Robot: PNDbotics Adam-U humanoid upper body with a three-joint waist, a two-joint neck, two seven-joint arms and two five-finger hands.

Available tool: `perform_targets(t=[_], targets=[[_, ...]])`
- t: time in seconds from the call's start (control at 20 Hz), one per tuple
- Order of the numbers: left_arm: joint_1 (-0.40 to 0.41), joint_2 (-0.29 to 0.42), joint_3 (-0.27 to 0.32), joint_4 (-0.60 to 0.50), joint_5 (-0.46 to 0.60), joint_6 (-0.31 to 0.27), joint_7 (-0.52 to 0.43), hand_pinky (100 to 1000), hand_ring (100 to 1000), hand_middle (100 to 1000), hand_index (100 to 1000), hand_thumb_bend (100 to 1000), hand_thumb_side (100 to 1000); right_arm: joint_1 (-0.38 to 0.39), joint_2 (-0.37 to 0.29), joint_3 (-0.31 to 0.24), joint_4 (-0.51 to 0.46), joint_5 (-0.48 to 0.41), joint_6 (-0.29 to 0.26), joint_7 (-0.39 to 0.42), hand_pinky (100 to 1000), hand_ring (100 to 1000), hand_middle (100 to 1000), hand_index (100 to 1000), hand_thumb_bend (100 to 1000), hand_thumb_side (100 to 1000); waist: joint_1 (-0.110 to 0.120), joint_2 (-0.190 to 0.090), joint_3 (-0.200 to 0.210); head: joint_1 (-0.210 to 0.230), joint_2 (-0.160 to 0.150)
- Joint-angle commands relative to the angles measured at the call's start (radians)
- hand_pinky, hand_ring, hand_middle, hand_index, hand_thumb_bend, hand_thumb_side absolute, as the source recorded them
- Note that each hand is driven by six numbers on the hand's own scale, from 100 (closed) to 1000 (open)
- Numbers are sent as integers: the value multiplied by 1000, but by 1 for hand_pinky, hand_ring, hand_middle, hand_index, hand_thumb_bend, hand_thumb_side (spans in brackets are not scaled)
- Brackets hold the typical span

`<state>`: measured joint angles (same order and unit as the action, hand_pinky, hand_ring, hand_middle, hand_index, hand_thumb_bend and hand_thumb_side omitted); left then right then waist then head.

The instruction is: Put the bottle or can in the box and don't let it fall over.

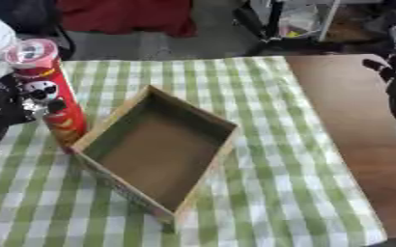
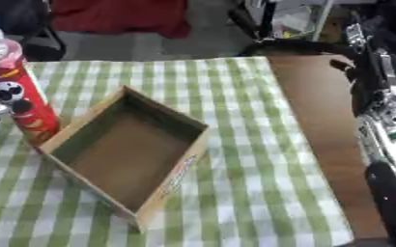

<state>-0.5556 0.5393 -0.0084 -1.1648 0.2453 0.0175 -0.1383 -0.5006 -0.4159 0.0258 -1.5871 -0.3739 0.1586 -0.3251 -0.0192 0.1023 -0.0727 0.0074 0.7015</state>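
At the left hand (image 1: 20, 99), on the table's left edge, stood the can (image 1: 51, 91): a tall red tube, upright, lid on, its base on the green check cloth (image 1: 277, 144). Dark fingers were open at its middle, so the hand was not yet clamped on the can. The can's foot sat just beside the near-left wall of the box (image 1: 163, 144), outside it; whether they touched, I could not tell.

Step in hand, as I judged it: can not yet grasped, transfer not yet made. The box was open-topped, shallow, set askew on the cloth, and held nothing.

Next move would call for closing the fingers on the can, then a lift high enough to carry the can's base over the wall, a short shift to the hand's right, then a straight set-down on the box floor with the can kept vertical. A tall, narrow can would tip readily if its base caught the rim.

Room: box floor wide against the can's foot. Little room to the hand's left, where cloth and table ran out; open cloth lay beyond the box to the right, then bare wood (image 2: 319, 120).

Right arm (image 2: 379, 106) hung along the right edge, well apart from the can; its hand was raised and open.
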Motion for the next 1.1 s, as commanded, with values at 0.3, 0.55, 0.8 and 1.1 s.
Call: perform_targets(t=[0.3,0.55,0.8,1.1], targets=[[-36,2,2,-1,-4,-6,1,1000,892,832,825,944,185,-20,-10,-4,-9,6,-1,4,836,851,846,861,336,676,-2,-8,-2,6,-12],[-46,-7,-1,5,-5,-6,-2,1000,887,829,822,942,175,-22,-8,-2,-8,6,0,5,837,851,846,861,335,677,-1,-6,-3,8,-13],[-54,-16,-4,14,-10,-4,-1,1000,858,814,809,918,132,-23,-7,-3,-9,6,0,6,837,851,846,861,333,677,-2,-5,-5,8,-14],[-55,-19,-6,18,-8,5,5,1000,767,753,771,797,100,-20,-5,-4,-8,6,0,4,837,851,846,861,331,678,0,-5,-7,8,-13]])
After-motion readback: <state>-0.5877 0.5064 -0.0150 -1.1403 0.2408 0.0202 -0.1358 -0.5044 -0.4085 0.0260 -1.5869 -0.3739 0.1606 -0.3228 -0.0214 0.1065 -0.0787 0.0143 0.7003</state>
